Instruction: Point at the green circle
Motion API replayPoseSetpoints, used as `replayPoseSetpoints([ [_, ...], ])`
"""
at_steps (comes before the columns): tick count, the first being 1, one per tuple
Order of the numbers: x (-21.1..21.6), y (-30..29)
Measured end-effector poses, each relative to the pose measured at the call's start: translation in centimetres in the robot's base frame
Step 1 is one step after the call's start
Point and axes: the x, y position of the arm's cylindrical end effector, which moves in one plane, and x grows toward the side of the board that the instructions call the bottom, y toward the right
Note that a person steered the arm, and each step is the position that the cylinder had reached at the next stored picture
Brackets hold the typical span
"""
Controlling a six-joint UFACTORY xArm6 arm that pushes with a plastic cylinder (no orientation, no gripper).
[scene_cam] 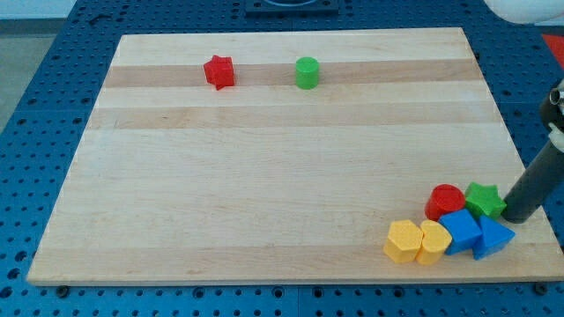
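Dark rod's tip point(514, 218) is sitting beside the green plastic star point(484, 200), view's bottom right | no claw is showing | green plastic cylinder point(307, 72) is standing near the wooden desk point(264, 176) top | best sweeping up-left, skirting the clustered blocks.

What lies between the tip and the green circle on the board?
Only the green star stands on the direct line: from the star to the green circle the camera view shows bare board. The green star sits just left of the tip, on that line.
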Motion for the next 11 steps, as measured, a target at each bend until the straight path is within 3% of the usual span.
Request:
replayPoseSetpoints([
  [1, -1.4, 0.5],
  [3, -11.5, -1.3],
  [5, -23.6, -8.9],
  [6, -27.2, -16.0],
  [7, -28.9, -21.6],
  [9, -28.8, -24.7],
  [11, -24.8, -25.2],
])
